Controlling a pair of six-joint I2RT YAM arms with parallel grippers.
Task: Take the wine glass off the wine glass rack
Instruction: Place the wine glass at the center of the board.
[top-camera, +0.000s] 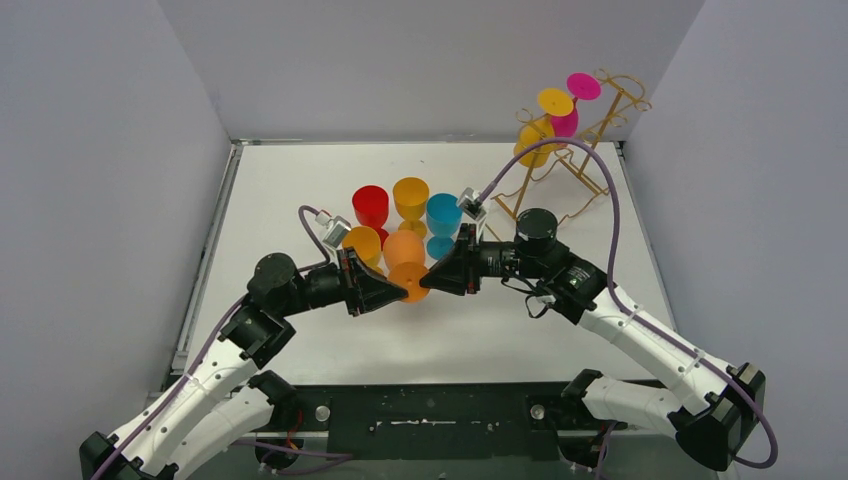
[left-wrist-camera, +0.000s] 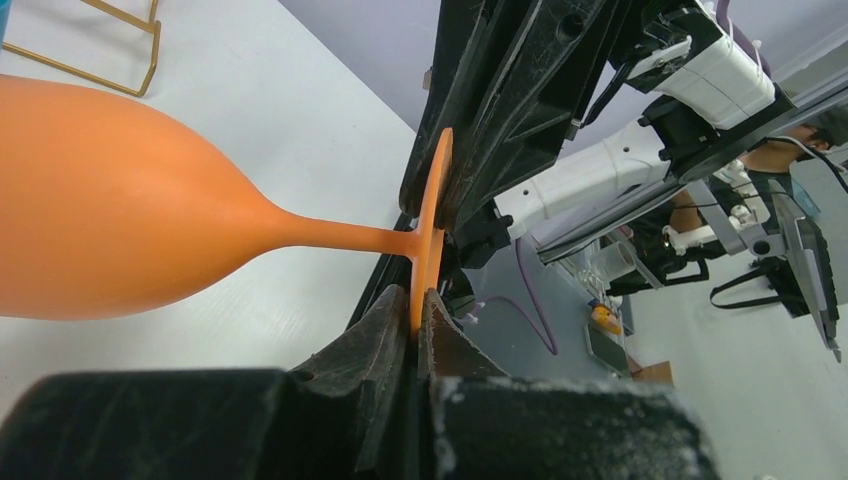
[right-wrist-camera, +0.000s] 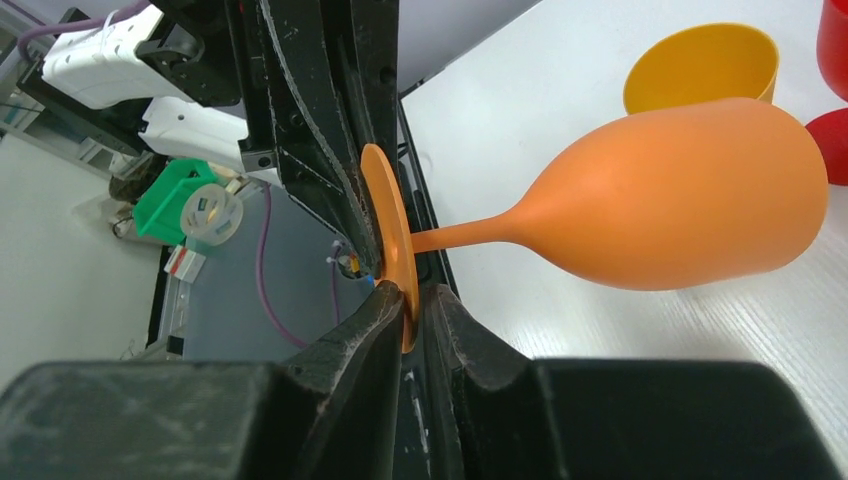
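Observation:
An orange wine glass (top-camera: 404, 252) is held level above the table between my two grippers, bowl pointing away from the arms. My left gripper (top-camera: 398, 291) is shut on the rim of its round foot (left-wrist-camera: 430, 230), seen close in the left wrist view (left-wrist-camera: 418, 310). My right gripper (top-camera: 426, 283) is shut on the opposite rim of the same foot (right-wrist-camera: 390, 235), seen in the right wrist view (right-wrist-camera: 410, 305). The gold wire wine glass rack (top-camera: 600, 165) stands at the back right. A yellow glass (top-camera: 535, 140) and a magenta glass (top-camera: 570, 115) hang on it.
Red (top-camera: 371, 207), yellow (top-camera: 410, 197) and blue (top-camera: 444, 214) glasses stand upright in the middle of the table just beyond the orange one. Another yellow glass (top-camera: 362, 243) stands by my left gripper. Grey walls close in the table on three sides.

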